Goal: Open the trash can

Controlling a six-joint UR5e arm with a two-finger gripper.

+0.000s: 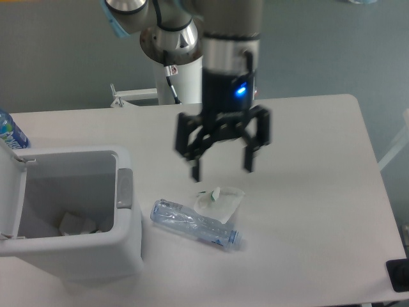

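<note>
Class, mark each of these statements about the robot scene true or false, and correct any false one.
1. The trash can has its lid closed. False: the lid stands open at the left.
2. The gripper is open and holds nothing. True.
3. The crushed clear bottle lies inside the trash can. False: it lies on the table, right of the can.
4. A grey push-button tab sits on the can's right rim. True.
5. The gripper hangs over the can's opening. False: it is right of it.
</note>
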